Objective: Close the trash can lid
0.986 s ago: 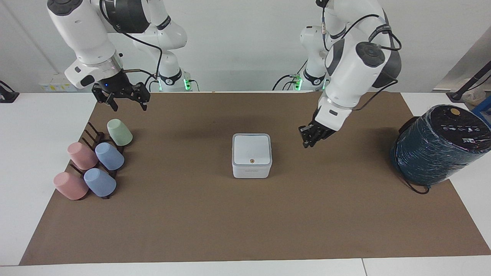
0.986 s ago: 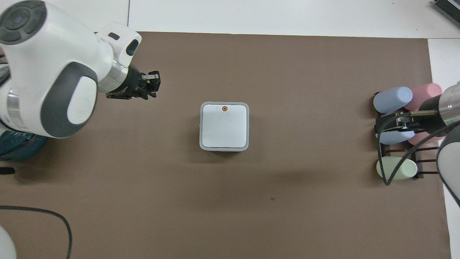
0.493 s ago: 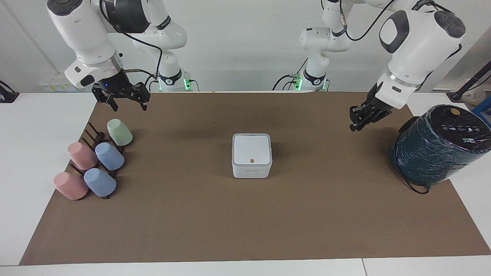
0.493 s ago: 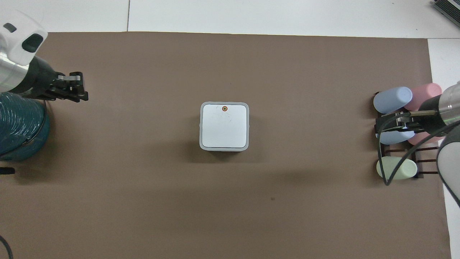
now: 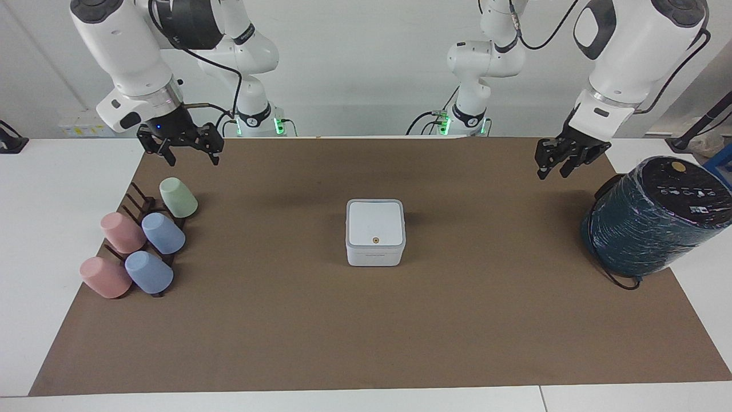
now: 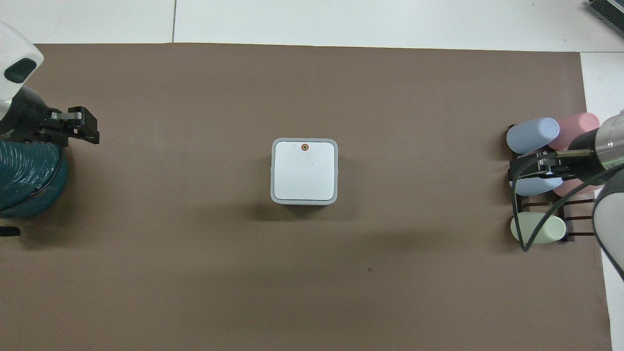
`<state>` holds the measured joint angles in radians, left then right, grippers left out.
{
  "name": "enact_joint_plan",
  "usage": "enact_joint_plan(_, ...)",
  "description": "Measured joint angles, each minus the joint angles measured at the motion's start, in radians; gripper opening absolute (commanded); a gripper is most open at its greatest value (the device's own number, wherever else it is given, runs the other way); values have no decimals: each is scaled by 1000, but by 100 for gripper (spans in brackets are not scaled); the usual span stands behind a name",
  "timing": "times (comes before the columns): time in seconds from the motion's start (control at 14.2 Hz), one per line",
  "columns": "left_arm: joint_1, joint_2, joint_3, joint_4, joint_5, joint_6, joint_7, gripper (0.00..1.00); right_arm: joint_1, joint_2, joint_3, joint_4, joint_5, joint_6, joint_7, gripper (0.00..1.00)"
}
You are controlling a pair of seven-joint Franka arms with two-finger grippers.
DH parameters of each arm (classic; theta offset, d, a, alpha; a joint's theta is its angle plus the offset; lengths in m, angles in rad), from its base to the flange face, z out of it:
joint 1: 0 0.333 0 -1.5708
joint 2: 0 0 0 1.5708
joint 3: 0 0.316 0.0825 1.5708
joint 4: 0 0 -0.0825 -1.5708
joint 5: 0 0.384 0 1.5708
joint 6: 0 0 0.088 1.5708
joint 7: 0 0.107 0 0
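Note:
The small white trash can (image 5: 375, 252) stands in the middle of the brown mat and also shows in the overhead view (image 6: 304, 201). Its white lid (image 5: 374, 222) lies flat on the can, with the orange-brown dot facing up (image 6: 304, 170). My left gripper (image 5: 552, 170) hangs open and empty over the mat beside the dark teal cylinder, well away from the can; it also shows in the overhead view (image 6: 83, 127). My right gripper (image 5: 193, 158) waits open and empty over the cup rack (image 6: 529, 166).
A large dark teal cylinder (image 5: 652, 220) stands at the left arm's end of the table (image 6: 24, 180). A dark rack with several pastel cups (image 5: 143, 243) lies at the right arm's end (image 6: 536, 134). The brown mat (image 5: 366, 332) covers most of the table.
My left gripper has risen and swung away from beside the trash can toward the teal cylinder. The lid has stayed flat and the right arm has not moved.

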<state>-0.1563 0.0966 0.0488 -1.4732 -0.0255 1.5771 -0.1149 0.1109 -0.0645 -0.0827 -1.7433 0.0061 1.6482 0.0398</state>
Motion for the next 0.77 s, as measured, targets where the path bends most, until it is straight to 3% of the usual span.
enact_joint_plan(0.77, 9, 0, 3, -17, 2, 73, 199, 100, 0, 0, 0, 0, 0, 0, 0, 100)
